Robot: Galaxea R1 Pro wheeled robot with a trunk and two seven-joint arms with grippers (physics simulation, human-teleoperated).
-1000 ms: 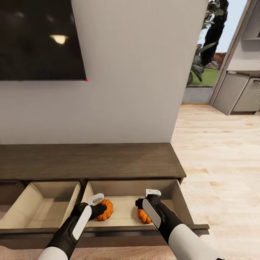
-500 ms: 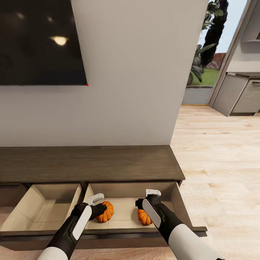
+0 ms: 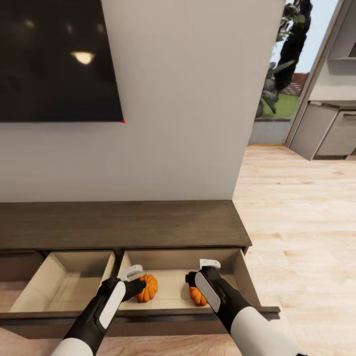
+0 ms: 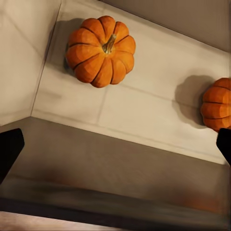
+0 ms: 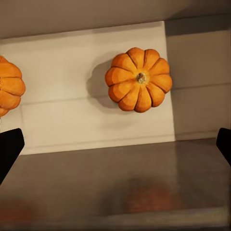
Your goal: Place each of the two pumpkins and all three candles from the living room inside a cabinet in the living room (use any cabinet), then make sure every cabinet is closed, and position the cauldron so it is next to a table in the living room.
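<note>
Both pumpkins are seen lying on the pale floor of the right-hand open drawer (image 3: 243, 277) of the low dark cabinet (image 3: 123, 222), well apart from each other. The left pumpkin (image 3: 147, 288) sits near the drawer's left wall; the right pumpkin (image 3: 198, 295) sits further to the right, short of the right wall. Neither is gripped.

The left claw (image 3: 132, 277) hangs over the drawer's front lip with its fingers spread wide; in its wrist view the finger tips (image 4: 9, 149) sit at the frame edges with nothing between them. The right claw (image 3: 201, 271) is likewise spread, empty, above the front edge, finger tips (image 5: 9, 147) wide apart.

Judgement: pumpkins count as deposited; claws are parked open because release is done.

A second drawer (image 3: 64, 284) to the left is also pulled out, nothing seen inside it. No candles or cauldron are in sight.

Clearance: both arms cross the drawer front (image 5: 115, 192), so they would need lifting clear before either front is pushed shut. Open wooden floor (image 3: 296, 222) lies to the right for base movement.
</note>
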